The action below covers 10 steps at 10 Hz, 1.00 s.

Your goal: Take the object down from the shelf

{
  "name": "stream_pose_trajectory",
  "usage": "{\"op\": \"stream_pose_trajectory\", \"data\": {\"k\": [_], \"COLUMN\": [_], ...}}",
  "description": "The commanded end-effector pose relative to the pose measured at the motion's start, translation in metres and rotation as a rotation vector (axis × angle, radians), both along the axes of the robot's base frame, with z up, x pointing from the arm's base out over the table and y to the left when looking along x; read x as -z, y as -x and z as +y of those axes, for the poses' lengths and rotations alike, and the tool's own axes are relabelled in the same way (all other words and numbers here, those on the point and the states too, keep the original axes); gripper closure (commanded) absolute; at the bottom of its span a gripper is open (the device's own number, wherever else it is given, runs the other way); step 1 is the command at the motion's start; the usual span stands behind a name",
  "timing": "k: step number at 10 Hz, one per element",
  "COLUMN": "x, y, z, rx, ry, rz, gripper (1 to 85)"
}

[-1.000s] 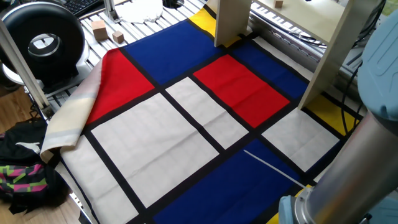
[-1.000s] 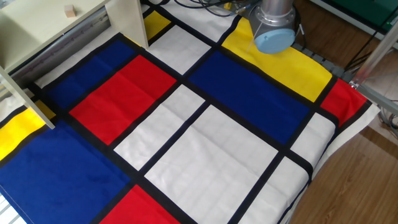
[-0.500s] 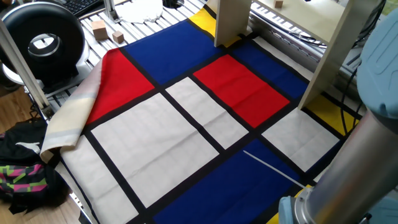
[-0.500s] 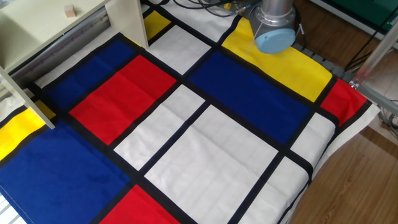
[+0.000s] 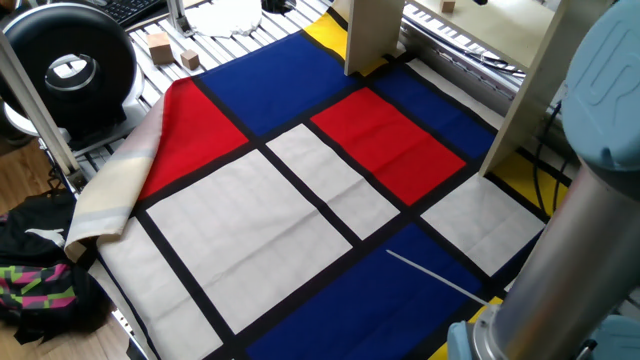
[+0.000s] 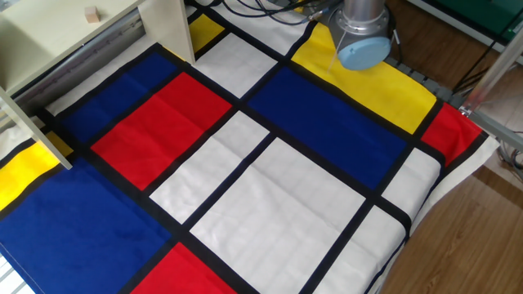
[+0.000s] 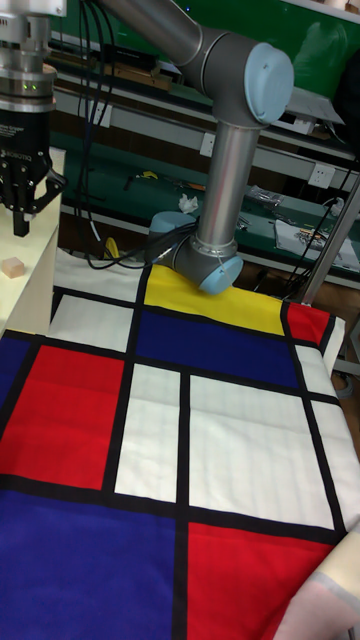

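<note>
A checked cloth [image 6: 278, 188] of red, blue, white and yellow panels covers the table [image 5: 215, 45]. Beyond it the arm [image 7: 225, 150] rises from its base. Two wooden cubes [image 5: 170, 50] lie off the cloth. The block [image 7: 12, 267] sits on the shelf [image 7: 30, 285], the claw [image 7: 20, 225] just above it, fingers together, holding nothing. Since the earlier frame the arm has shifted slightly; the block has not moved.

Table draped in a cloth [image 6: 270, 188] of red, blue, white and yellow panels with black bands, wooden floor [image 6: 466, 245] beside the cloth's edge, black round device [image 5: 68, 66] and dark bag [image 5: 40, 270] near the cloth, green wall [image 7: 190, 120] behind it.
</note>
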<state>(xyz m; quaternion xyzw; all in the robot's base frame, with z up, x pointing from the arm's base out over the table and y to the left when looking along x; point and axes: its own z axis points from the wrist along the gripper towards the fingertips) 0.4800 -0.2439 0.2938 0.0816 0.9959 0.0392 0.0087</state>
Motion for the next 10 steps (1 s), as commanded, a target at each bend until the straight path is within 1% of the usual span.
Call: {"op": "stream_pose_trajectory", "data": {"k": [1, 3, 6, 8, 10], "x": [-0.001, -0.001, 0.000, -0.001, 0.000], "y": [-0.005, -0.006, -0.016, -0.014, -0.015], "z": [0.008, 0.006, 0.005, 0.007, 0.005], "rx": [-0.026, -0.029, -0.043, -0.031, -0.027], "ry": [-0.014, -0.008, -0.004, -0.011, -0.003], "rz": [0.004, 0.001, -0.031, -0.026, -0.025], "gripper": [57.7, 57.0, 56.3, 56.0, 58.7]}}
